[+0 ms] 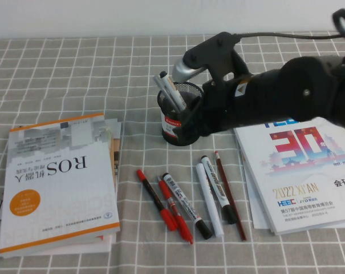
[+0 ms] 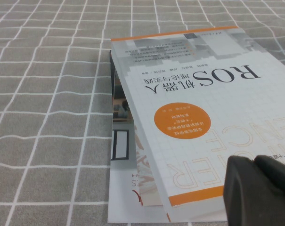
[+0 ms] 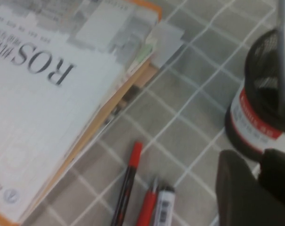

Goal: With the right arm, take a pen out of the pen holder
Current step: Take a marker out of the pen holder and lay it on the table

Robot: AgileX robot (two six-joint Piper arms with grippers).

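Right gripper [image 3: 260, 165] low beside pen holder [image 1: 179, 117], at its right flank, not above pens [image 1: 170, 90] standing inside. Spread or pressed together: cannot tell. Likely must rise over rim to grasp. Left gripper [image 2: 256, 165] pressed together, parked short of book [image 2: 194, 94], clear of work.

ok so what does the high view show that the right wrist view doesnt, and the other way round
Only the high view: the booklet stack, the white marker and the brown pencil. Only the right wrist view: the right gripper close up, low beside the base of the pen holder. Both: the holder, the ROS book, two red pens and the black-capped marker. Neither shows the left gripper, which is in front of the ROS book.
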